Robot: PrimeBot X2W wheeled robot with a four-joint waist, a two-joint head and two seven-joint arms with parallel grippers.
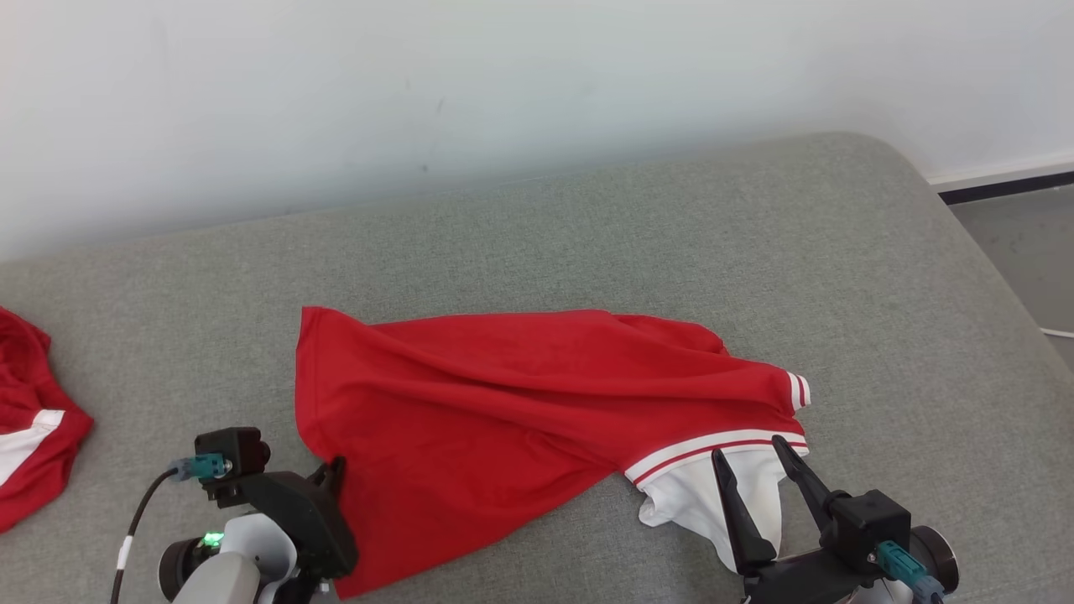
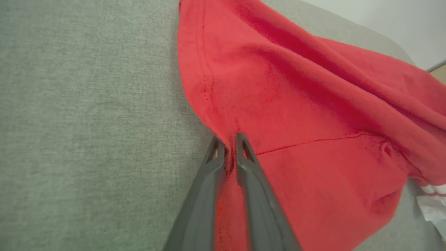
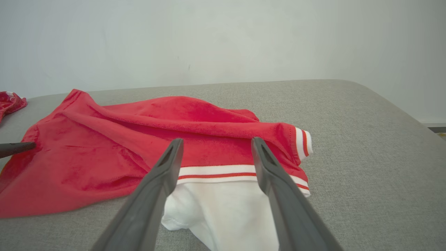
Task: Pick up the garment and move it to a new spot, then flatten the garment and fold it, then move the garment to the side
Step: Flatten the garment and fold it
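The garment (image 1: 503,377) is red with a white part and red-and-white striped trim, and it lies crumpled on the grey cushioned surface (image 1: 587,226). My left gripper (image 1: 333,466) sits at the garment's near left edge. In the left wrist view, that left gripper (image 2: 230,143) has its fingers pinched together on a fold of the red fabric (image 2: 296,104). My right gripper (image 1: 745,446) stands open at the lower right, fingers spread over the white part and the striped band. From the right wrist, that gripper (image 3: 216,143) hovers above the garment (image 3: 104,157) with nothing between its fingers.
A second red and white garment (image 1: 25,419) lies at the surface's far left edge. A pale wall runs behind the surface. The surface's rounded right edge drops to the floor (image 1: 1024,235). Bare grey fabric extends behind and to the right of the garment.
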